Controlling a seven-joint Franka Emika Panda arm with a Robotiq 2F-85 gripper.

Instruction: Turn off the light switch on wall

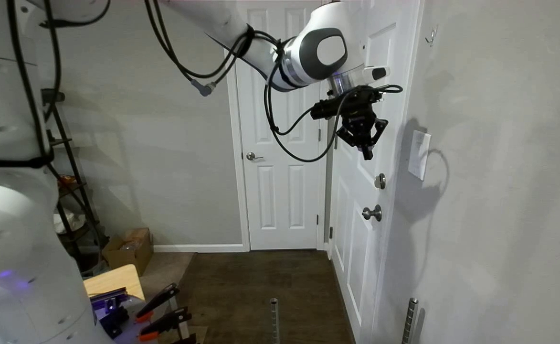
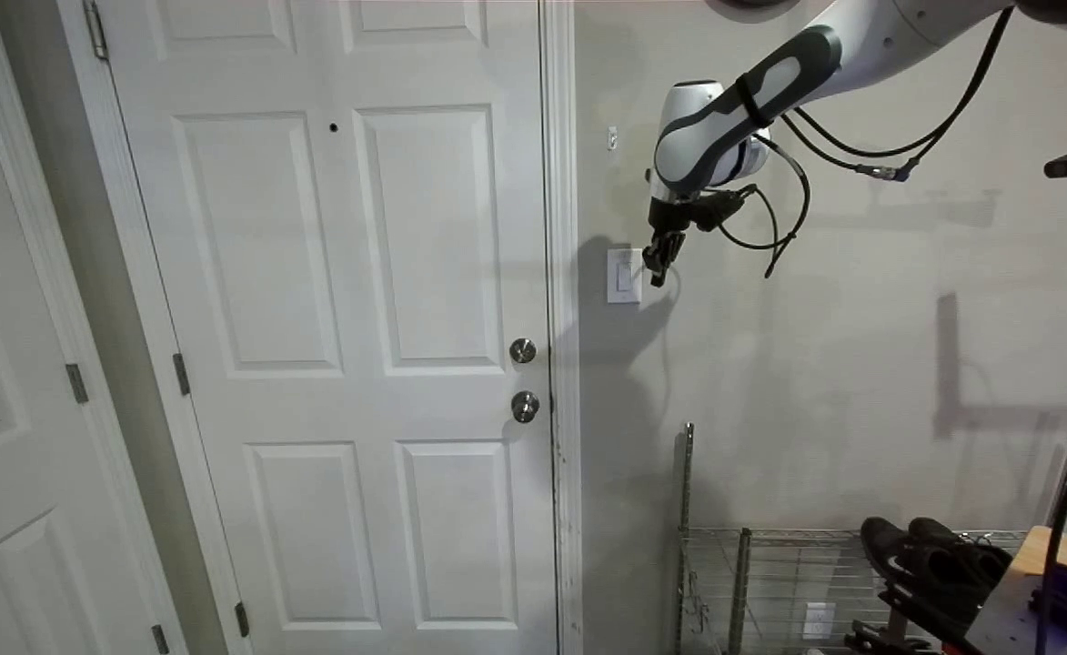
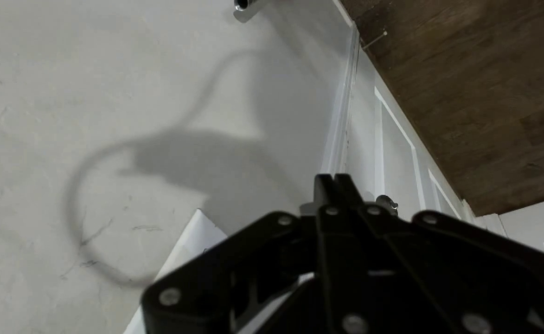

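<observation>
Nearest in the wrist view is the black gripper (image 3: 333, 177), its two fingers (image 3: 323, 190) brought together side by side and holding nothing; the light switch (image 2: 624, 276), a small white plate taller than wide, is fixed to the grey wall (image 2: 824, 382), just beside the frame (image 2: 562, 318) of the white door (image 2: 351, 318); it sits higher than that door's lock (image 2: 523, 350) and round knob (image 2: 525, 407); which way it is set cannot be made out; in an exterior view the gripper points downward, with a gap between it and the plate (image 1: 419, 155); the wrist view shows a corner of the plate, partly hidden by the gripper; the white arm (image 1: 330, 50) reaches in from above; a shadow (image 2: 619, 337) lies on the wall around the plate; a small hook (image 2: 612, 137) is fixed above the switch; in an exterior view a wire shelf (image 2: 739, 582) and dark shoes (image 2: 938, 555) show low down; in an exterior view a far door (image 1: 280, 157) with a lever handle (image 1: 252, 156) stands behind the arm, with a cardboard box (image 1: 142, 253) low at the left.
</observation>
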